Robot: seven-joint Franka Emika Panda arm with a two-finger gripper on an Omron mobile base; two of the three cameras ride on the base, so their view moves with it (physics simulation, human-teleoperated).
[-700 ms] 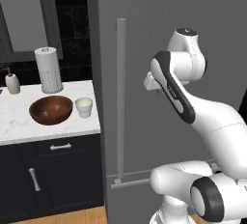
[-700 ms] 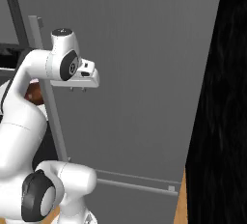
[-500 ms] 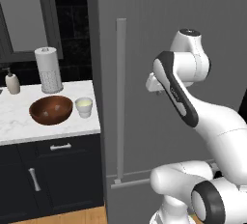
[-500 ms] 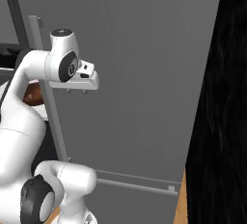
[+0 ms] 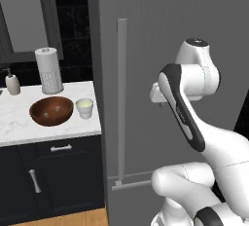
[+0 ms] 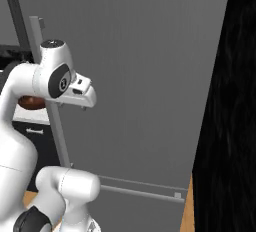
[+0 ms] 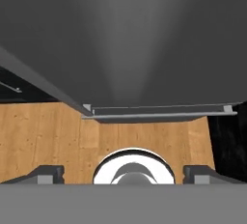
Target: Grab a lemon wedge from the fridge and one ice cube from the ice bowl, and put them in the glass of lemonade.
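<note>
The fridge [image 5: 170,35] is shut, so the lemon wedge is hidden. The gripper [image 7: 123,174] is held spread wide and empty before the door, beside the bar handle [image 5: 121,103]. A misaligned reach could slip off the handle, leaving the door closed.

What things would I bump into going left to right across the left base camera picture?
Soap dispenser → paper-towel roll → ice bowl → glass of lemonade → fridge handle → the robot's white arm.
</note>
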